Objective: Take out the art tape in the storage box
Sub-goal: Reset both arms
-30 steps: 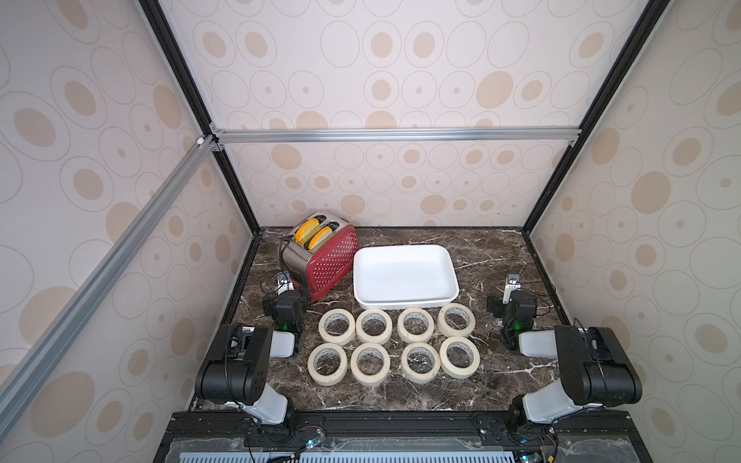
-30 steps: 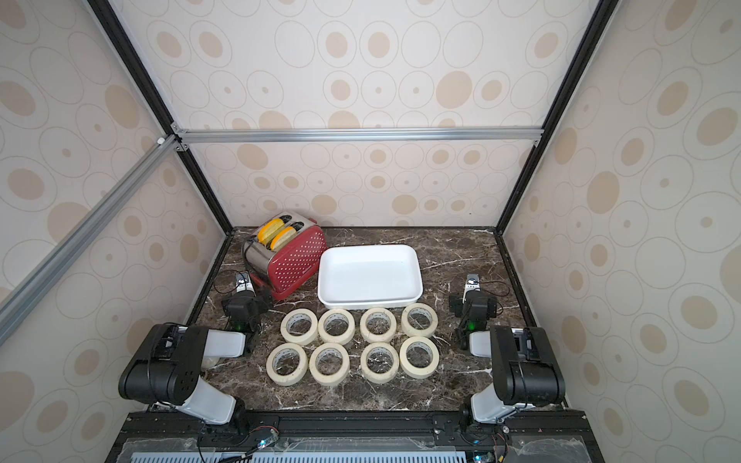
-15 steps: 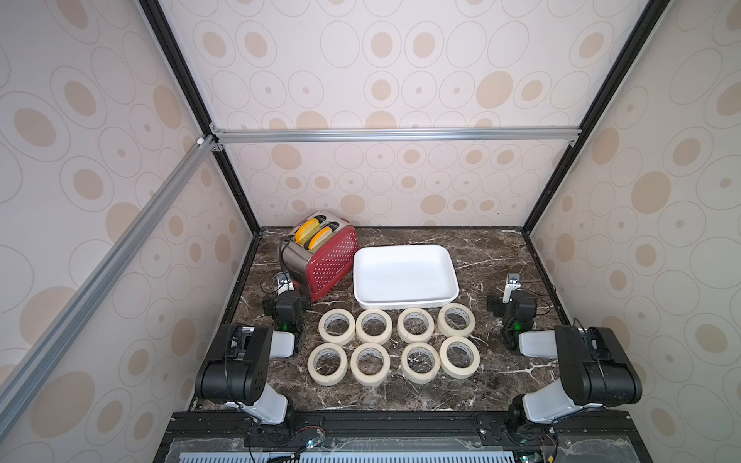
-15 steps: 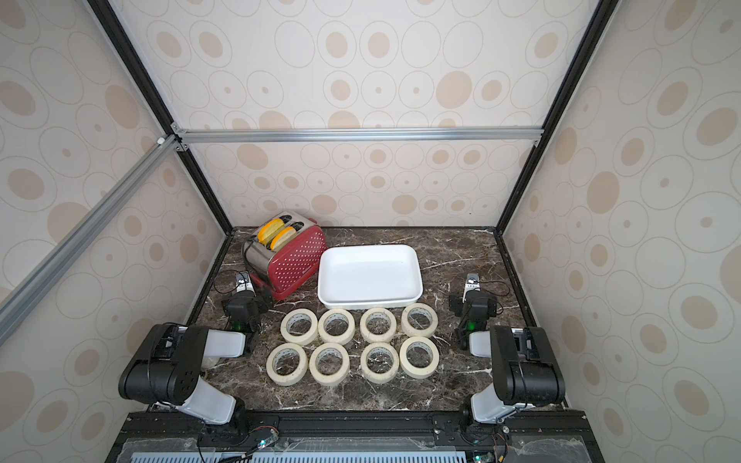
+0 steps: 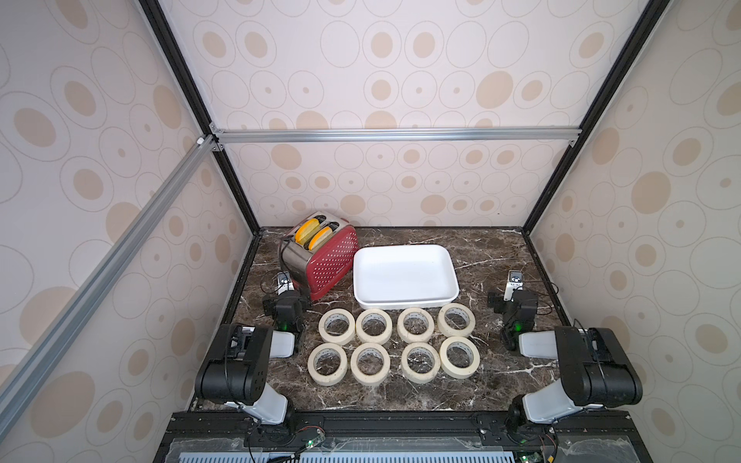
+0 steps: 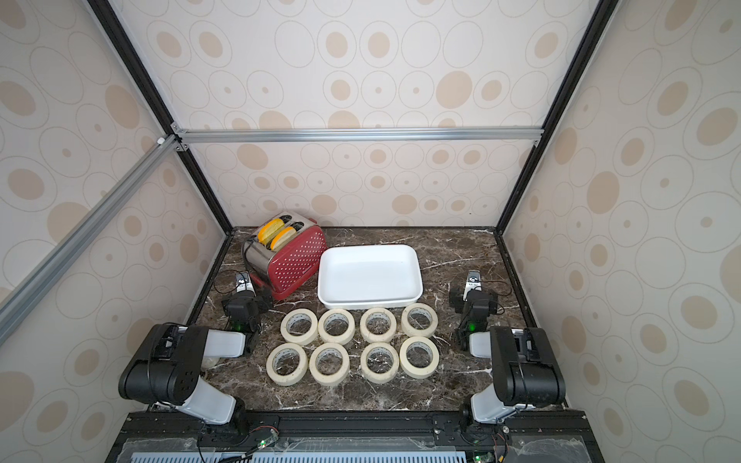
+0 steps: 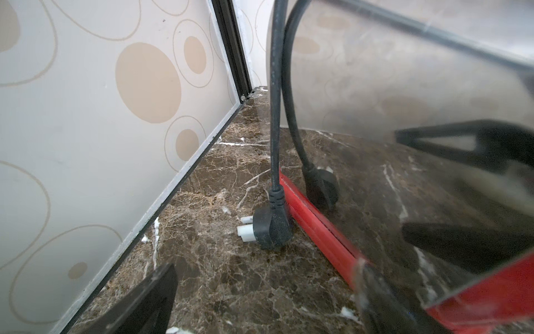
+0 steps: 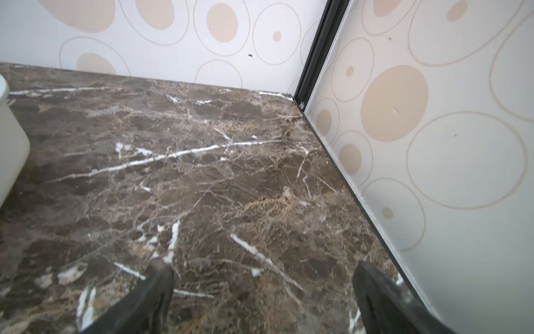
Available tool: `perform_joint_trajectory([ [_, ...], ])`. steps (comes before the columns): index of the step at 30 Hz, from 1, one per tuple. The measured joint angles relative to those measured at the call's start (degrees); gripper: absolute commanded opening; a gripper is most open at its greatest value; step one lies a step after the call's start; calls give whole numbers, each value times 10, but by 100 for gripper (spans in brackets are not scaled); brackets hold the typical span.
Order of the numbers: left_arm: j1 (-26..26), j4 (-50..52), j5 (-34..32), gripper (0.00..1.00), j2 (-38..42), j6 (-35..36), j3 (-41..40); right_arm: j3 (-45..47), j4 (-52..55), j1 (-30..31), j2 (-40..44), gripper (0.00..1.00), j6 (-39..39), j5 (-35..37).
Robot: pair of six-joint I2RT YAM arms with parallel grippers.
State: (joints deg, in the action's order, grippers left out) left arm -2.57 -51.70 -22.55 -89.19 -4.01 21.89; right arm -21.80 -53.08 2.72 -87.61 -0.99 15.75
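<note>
The storage box [image 5: 405, 301], a shallow white tray, stands at the middle back of the marble table with nothing inside; both top views show it [image 6: 369, 303]. Several cream art tape rolls [image 5: 337, 340] lie flat in two rows on the table just in front of it [image 6: 298, 341]. My left gripper [image 7: 267, 289] is open and low over the table by the left wall, beside the toaster. Over bare marble near the right wall my right gripper [image 8: 265, 286] also stands open. Neither holds anything, and each is well clear of the rolls. A corner of the box [image 8: 11, 144] shows in the right wrist view.
A red toaster [image 5: 328, 264] with two yellow slices stands left of the box; its shiny side [image 7: 375, 86] and red base [image 7: 312, 219] are close to my left gripper. Its black plug [image 7: 271, 228] and cord lie on the marble there. Patterned walls enclose three sides.
</note>
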Motion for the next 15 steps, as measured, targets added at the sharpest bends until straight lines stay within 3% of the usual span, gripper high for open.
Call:
perform_joint_trajectory([
  [15,1,3,4,99,0,0,0,-1,48,0,0,100,0,-2],
])
